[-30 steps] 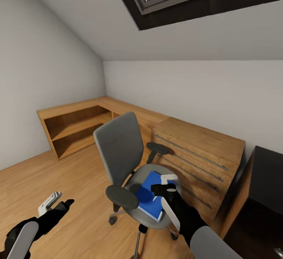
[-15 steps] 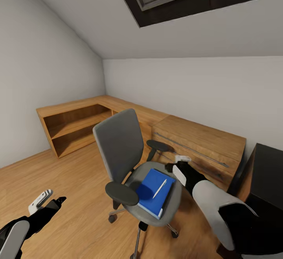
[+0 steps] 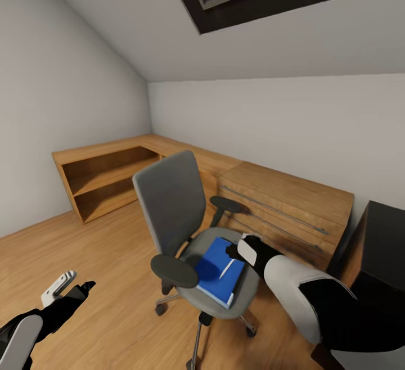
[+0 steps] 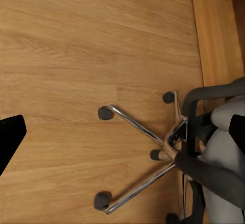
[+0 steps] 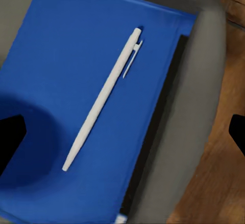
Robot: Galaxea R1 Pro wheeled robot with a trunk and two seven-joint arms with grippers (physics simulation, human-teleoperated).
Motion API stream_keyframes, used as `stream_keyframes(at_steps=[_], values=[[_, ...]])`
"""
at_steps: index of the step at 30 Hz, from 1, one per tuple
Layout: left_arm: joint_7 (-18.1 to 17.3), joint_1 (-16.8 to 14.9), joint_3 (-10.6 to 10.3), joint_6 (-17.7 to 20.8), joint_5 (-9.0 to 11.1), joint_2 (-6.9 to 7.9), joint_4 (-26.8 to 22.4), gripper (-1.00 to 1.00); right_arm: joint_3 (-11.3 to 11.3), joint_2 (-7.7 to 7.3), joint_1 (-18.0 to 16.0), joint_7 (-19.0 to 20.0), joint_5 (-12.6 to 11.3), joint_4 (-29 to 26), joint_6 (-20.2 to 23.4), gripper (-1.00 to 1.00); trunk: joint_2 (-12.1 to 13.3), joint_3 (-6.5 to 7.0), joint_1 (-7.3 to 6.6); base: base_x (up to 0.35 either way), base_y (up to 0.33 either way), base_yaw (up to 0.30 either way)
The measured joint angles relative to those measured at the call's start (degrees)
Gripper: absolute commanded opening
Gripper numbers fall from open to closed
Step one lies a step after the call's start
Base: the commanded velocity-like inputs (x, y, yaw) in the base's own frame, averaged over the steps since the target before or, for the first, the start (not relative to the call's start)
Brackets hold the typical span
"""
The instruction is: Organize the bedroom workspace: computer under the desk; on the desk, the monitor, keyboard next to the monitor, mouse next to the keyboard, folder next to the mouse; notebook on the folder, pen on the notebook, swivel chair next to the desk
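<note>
Since half a second ago the right gripper (image 3: 239, 249) has dropped from beside the chair's far armrest to just above the far edge of the seat, and the camera has tilted slightly.

Seat and load: the swivel chair (image 3: 174, 207) stands on the wood floor (image 3: 101, 246), backrest toward the room's far left corner. A blue notebook (image 3: 216, 271) lies on the seat, covering most of it, with a darker folder (image 5: 163, 127) showing as a thin edge beneath it. A white pen (image 3: 227, 269) lies on the notebook, slanted across its cover, clear of all notebook edges. Grey seat margin remains bare along the right edge.

Surroundings: a low wooden cabinet (image 3: 287, 207) with drawer fronts stands just behind the chair along the far wall; an open wooden shelf unit (image 3: 107, 176) runs along the left wall. A dark unit (image 3: 382, 246) sits at the right. Open floor lies left and in front of the chair; the chair's star base (image 4: 148, 152) with castors spreads over it.

Arms: the right arm reaches forward, wrist bent down over the seat; its fingertips stand wide apart, holding nothing. The left gripper (image 3: 70, 291) hangs low over the open floor, well apart from the chair, fingers spread and empty.
</note>
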Motion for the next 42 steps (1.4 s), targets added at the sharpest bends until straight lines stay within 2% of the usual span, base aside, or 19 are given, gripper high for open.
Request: stream_keyframes(at_steps=[9, 24, 33, 42], values=[[0.0, 0.0, -0.03, 0.06, 0.04, -0.07, 0.0, 1.0, -0.06, 0.05, 0.06, 0.0, -0.22, 0.16, -0.23, 1.0, -3.61, -1.64, 1.98, 0.0, 0.0, 0.186], [0.01, 0.0, -0.11, 0.06, 0.03, -0.08, 0.07, 1.0, 0.05, -0.07, 0.15, 0.01, 0.08, 0.16, -0.4, 1.0, -9.63, -4.35, 5.27, 0.0, 0.0, 0.019], [0.04, -0.01, -0.11, 0.08, 0.03, -0.08, 0.1, 1.0, 0.03, -0.27, 0.15, -0.07, 0.03, -0.12, -0.34, 1.0, -9.64, -4.35, 5.28, 0.0, 0.0, 0.0], [-0.09, -0.01, -1.46, 0.83, 0.03, 0.1, 0.18, 1.0, 0.05, -0.41, 0.15, -0.09, 0.02, -0.21, -0.27, 1.0, -9.65, -4.35, 5.27, 0.044, -0.008, 0.0]])
